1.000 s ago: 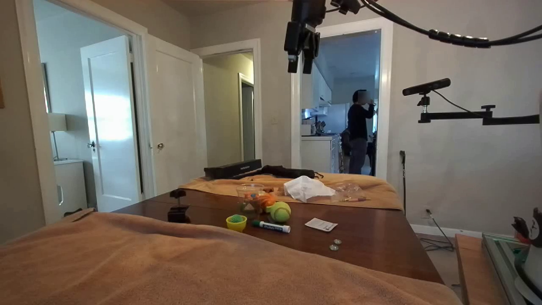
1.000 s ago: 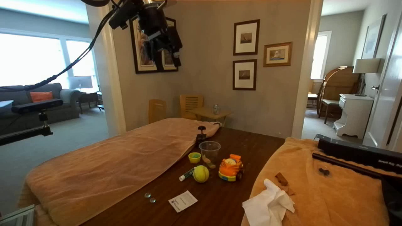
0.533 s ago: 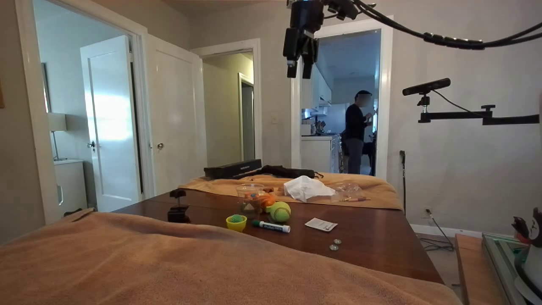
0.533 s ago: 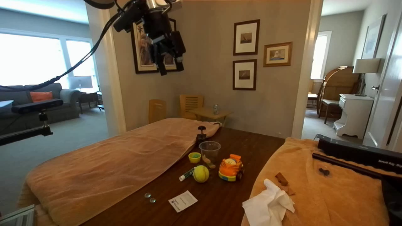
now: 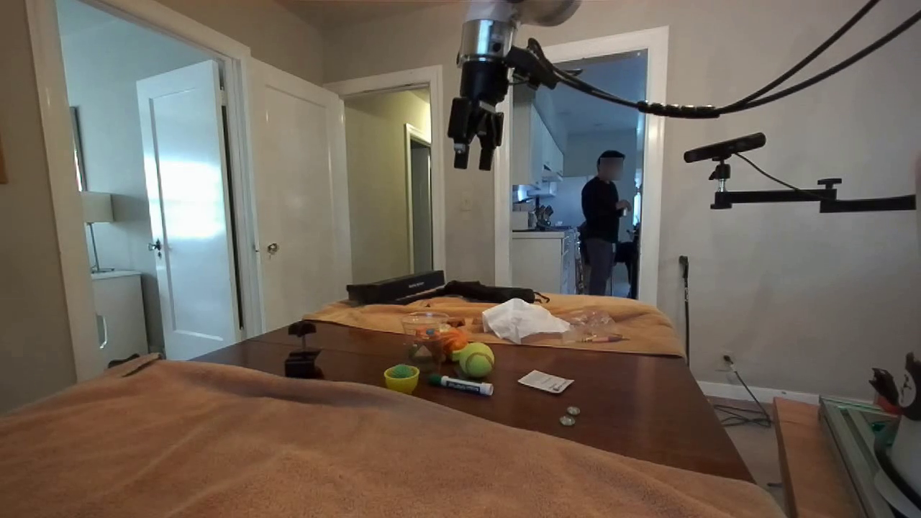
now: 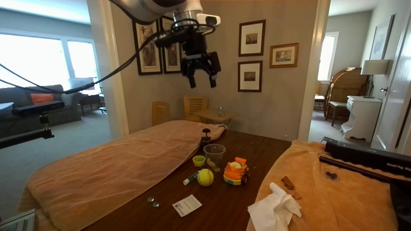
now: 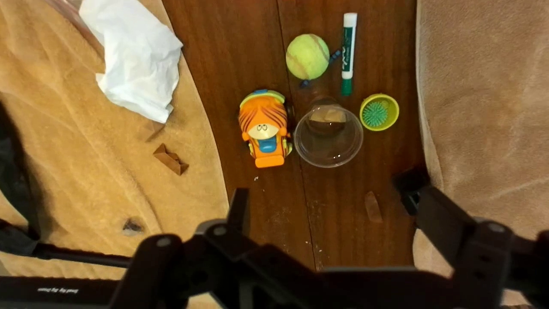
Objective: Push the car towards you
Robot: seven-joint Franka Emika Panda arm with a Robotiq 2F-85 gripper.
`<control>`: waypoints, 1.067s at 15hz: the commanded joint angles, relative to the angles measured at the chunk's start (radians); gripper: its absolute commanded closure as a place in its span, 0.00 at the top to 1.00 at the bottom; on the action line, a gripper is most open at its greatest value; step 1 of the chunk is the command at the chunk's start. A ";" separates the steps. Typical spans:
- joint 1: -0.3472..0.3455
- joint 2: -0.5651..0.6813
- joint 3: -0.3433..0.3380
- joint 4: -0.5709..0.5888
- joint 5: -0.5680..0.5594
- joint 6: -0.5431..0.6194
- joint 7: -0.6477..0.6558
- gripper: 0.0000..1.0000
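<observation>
In both exterior views the pincer [image 6: 203, 86] has come lower, and the gap between it and the car [image 6: 236, 171] has narrowed. More of the arm [image 6: 151, 12] now shows above the pincer, and the cables [image 5: 680, 110] beside it hang lower. In an exterior view the two framed pictures [image 6: 149, 57] behind it are less covered. Beyond it, a person [image 5: 599, 208] has lowered a raised forearm [image 5: 616, 206].

In an exterior view daylight burns the window [image 6: 32, 59] out to white, leaving the wall [image 6: 225, 77] dim. Glare pales a door [image 5: 188, 201] in an exterior view where a face [image 5: 611, 170] is blurred. The wrist view renders the near tool [image 7: 332, 198] dark and soft, with glints on the clear cup [image 7: 328, 141].
</observation>
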State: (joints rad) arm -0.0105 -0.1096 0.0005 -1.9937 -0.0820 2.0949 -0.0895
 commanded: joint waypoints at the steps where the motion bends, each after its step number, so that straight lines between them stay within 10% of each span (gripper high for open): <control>1: -0.012 0.205 -0.029 0.179 0.033 0.073 -0.097 1.00; 16: -0.026 0.321 -0.025 0.229 0.035 0.133 -0.101 1.00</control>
State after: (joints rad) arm -0.0241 0.1387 -0.0288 -1.8238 -0.0791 2.2047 -0.1531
